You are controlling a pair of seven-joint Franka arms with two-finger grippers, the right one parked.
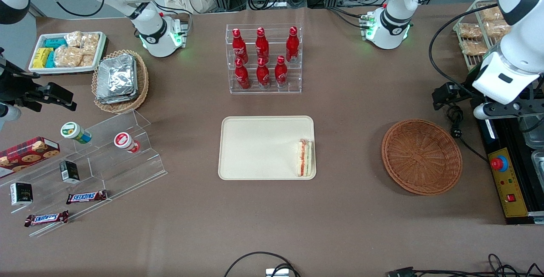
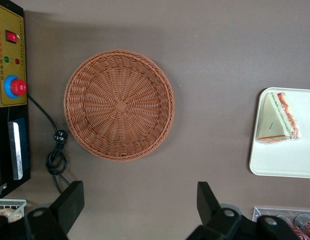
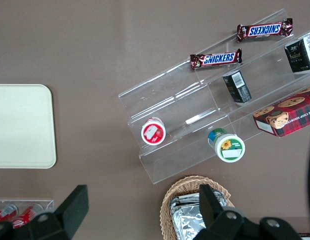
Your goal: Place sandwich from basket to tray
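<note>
The sandwich [image 1: 304, 158] [image 2: 279, 119], a white wedge with red and green layers, lies on the cream tray [image 1: 259, 149] [image 2: 285, 160], close to the rim that faces the basket. The round reddish-brown wicker basket [image 1: 420, 156] [image 2: 119, 105] holds nothing. My left gripper [image 1: 444, 96] [image 2: 139, 192] is open and empty. It hangs well above the table near the basket's edge, a little farther from the front camera than the basket, toward the working arm's end.
A clear rack of red bottles [image 1: 263, 58] stands farther from the front camera than the tray. A control box with a red button [image 1: 508, 179] and a black cable [image 1: 457, 124] lie beside the basket. A wire rack of bagged snacks [image 1: 478, 30] sits at the working arm's end.
</note>
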